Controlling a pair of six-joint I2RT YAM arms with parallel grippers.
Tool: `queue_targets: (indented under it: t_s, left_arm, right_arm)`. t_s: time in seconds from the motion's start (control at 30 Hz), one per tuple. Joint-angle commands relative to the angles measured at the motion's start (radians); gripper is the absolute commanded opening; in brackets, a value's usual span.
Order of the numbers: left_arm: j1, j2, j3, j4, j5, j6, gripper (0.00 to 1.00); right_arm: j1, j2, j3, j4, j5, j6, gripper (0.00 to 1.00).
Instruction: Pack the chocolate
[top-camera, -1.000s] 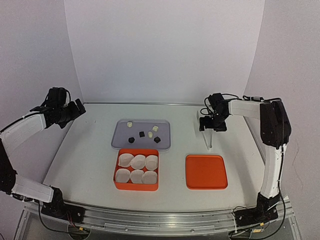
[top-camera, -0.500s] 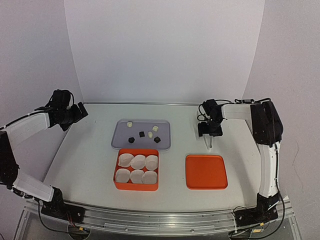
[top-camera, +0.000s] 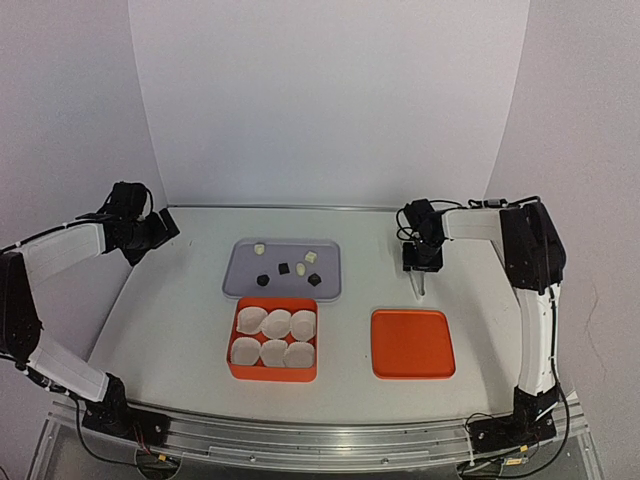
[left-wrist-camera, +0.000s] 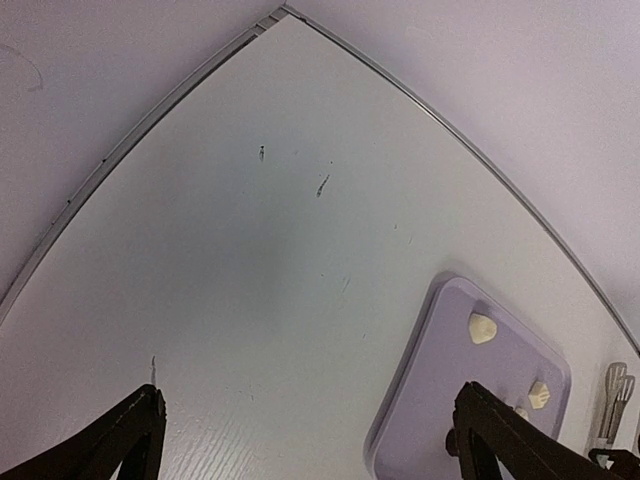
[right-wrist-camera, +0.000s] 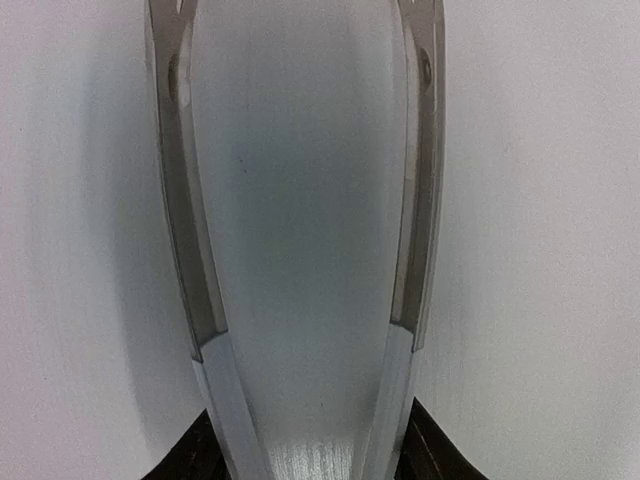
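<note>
**Top external view.** You had the chocolate (top-camera: 284, 268), three dark chunks and three cream, lying loose in the lavender tray (top-camera: 232, 282) at mid-worktop (top-camera: 170, 320), toward the far edge. The orange box (top-camera: 232, 345) sat just beside the tray's near rim. No chunk was seen in its paper cups (top-camera: 277, 323). The orange lid (top-camera: 412, 343) lay toward the near right corner. Your left gripper (top-camera: 165, 228) hung over the far left corner. Your right gripper (top-camera: 421, 266) stood low near the far right edge, at the tongs (top-camera: 421, 284).

**Left wrist view.** The jaws stood released, with nothing between them. Bare worktop ran ahead to the tray, where two cream chunks showed.

**Right wrist view.** Both fingers (right-wrist-camera: 430, 450) lay against the arms of the tongs (right-wrist-camera: 190, 260). This is judged a grasp on the tongs.

**Assessment.**
- The chunks look light, stiff and small, and liable to slip or chip between metal tips.
- Take each one across its sides with gentle pressure.
- The tray rim and box walls need clearing on each pass, and the cups look flimsy.
- Open worktop lay between the tongs and the tray.
</note>
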Motion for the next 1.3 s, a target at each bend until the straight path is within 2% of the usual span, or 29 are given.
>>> queue_targets:
  t_s: [0.0,0.1,0.23,0.37,0.67,0.8,0.93,1.13,1.27]
  left_arm:
    - [-0.002,-0.022,0.038,-0.004,-0.022,-0.011,1.0]
    - [-0.002,-0.032,0.04,-0.014,-0.033,-0.012,1.0]
    - [-0.002,-0.053,0.04,-0.022,-0.043,-0.011,1.0]
    - [-0.002,-0.075,0.038,-0.026,-0.054,-0.011,1.0]
    - [-0.001,-0.107,0.038,-0.044,-0.072,-0.004,1.0]
    - [-0.003,-0.109,0.041,-0.046,-0.072,-0.002,1.0]
    - [-0.002,-0.1,0.046,-0.045,-0.07,0.002,1.0]
    - [-0.002,-0.074,0.058,-0.049,-0.067,0.007,1.0]
    - [-0.002,-0.057,0.063,-0.049,-0.059,0.006,1.0]
  right_arm:
    - [0.008,0.016,-0.041,-0.044,0.06,0.009,0.4]
    - [0.008,-0.015,-0.03,-0.041,0.066,-0.001,0.3]
    - [0.008,-0.082,-0.002,-0.04,0.113,-0.028,0.28]
    - [0.008,-0.166,0.024,-0.042,0.066,-0.085,0.28]
    - [0.008,-0.378,-0.031,-0.066,-0.295,-0.15,0.3]
    - [0.008,-0.417,-0.011,-0.149,-0.496,-0.192,0.32]
    - [0.011,-0.406,0.044,-0.284,-0.574,-0.227,0.34]
    - [0.056,-0.369,0.133,-0.468,-0.511,-0.339,0.39]
    - [0.089,-0.353,0.157,-0.48,-0.471,-0.376,0.39]
